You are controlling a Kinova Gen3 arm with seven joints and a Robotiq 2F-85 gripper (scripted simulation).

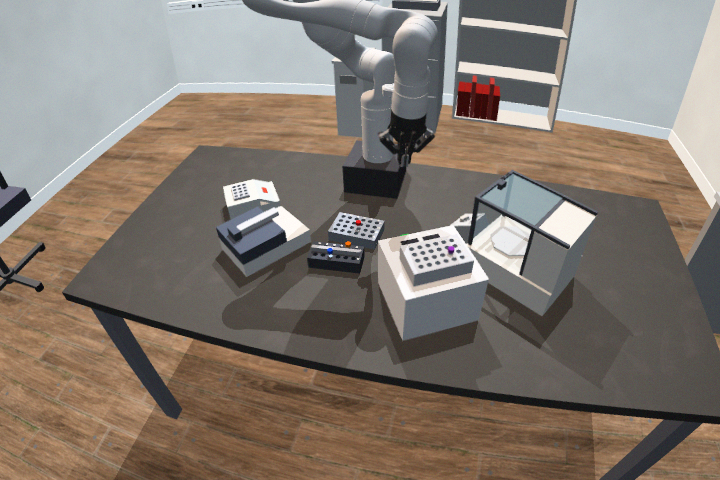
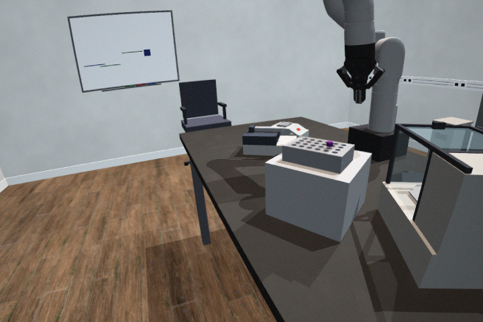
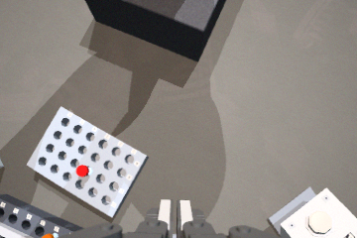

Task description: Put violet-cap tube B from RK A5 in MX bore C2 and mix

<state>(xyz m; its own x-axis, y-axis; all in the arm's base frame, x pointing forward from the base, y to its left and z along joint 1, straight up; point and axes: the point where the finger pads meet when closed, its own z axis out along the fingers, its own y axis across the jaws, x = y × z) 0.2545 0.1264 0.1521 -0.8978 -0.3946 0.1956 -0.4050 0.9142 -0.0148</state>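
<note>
Gripper (image 2: pixel 359 99) hangs high above the table (image 1: pixel 145 271), close in front of the arm's dark pedestal (image 1: pixel 354 183), pointing straight down; fingers clenched together with only a sliver of gap, nothing between them. Wrist view looks down on bare table surface with the pedestal at top, a grey perforated rack (image 3: pixel 53 159) at lower left carrying one red-capped tube (image 3: pixel 82 171), and the corner of a dark block (image 3: pixel 18 218) at the bottom-left edge with an orange cap just showing. A small white box with a round knob (image 3: pixel 319 220) sits at lower right. Violet-capped tube B (image 1: pixel 451 248) stands in the grey bore block on top of the white mixer (image 1: pixel 429 305), on the block's right side seen from the top camera; cannot tell how deep it sits. In the exterior view its violet cap (image 2: pixel 329 143) stands slightly proud of the block top. A small green patch (image 1: pixel 405 235) shows at the mixer's far edge. Glass-walled balance (image 1: pixel 565 249) stands just right of the mixer in the top view. Dark-lidded instrument (image 1: pixel 259 237) and a small keypad unit (image 1: pixel 247 195) sit to the left. All stations appear level.
</note>
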